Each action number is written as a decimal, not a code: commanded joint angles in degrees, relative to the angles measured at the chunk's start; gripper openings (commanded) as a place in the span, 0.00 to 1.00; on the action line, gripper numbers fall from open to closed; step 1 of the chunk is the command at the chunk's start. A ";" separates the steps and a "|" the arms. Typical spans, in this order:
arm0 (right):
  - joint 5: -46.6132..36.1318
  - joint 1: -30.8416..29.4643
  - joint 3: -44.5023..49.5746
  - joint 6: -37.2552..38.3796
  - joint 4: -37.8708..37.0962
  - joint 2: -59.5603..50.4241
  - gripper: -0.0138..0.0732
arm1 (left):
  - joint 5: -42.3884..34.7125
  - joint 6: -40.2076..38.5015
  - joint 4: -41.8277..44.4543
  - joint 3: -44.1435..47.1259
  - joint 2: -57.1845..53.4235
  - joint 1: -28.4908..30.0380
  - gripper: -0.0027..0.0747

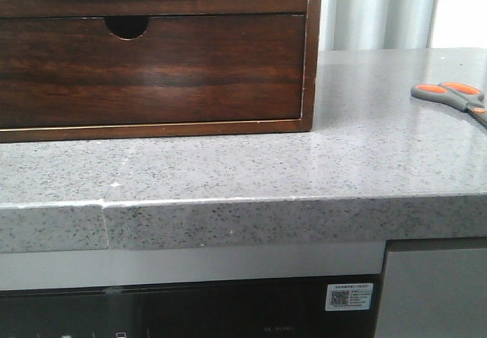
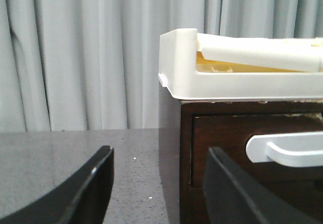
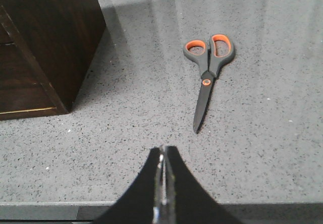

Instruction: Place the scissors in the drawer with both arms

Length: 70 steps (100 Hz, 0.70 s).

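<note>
Scissors (image 3: 207,67) ahead of right gripper (image 3: 162,156), apart, no contact; jaws pressed together, grasping nothing. Left gripper (image 2: 159,183) jaws spread, empty, facing drawer (image 2: 252,148) with white handle (image 2: 287,148). Scissors flat on grey counter (image 1: 304,170), well right of wooden cabinet (image 1: 152,64), blades closed. Long axis runs handles-far, tip toward right gripper, slightly skewed. Judged light, rigid, smooth metal blades likely slippery; best hold near pivot or handle shanks.

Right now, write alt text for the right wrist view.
Closed scissors with grey handles and orange-lined loops lie flat on a speckled grey counter, apart from the shut right gripper in the foreground. A dark wooden cabinet stands at one side.
</note>
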 commanded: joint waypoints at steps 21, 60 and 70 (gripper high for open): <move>-4.35 -0.29 -1.54 0.00 0.17 0.74 0.02 | -19.78 -0.22 25.34 -2.23 9.22 -1.30 0.46; -0.58 -0.29 -1.54 0.00 0.17 0.74 0.02 | -27.56 1.59 40.51 -8.20 26.84 -8.89 0.46; 0.54 -0.29 -1.16 0.00 0.17 0.74 0.02 | -27.38 1.61 42.92 -11.36 30.45 -10.00 0.46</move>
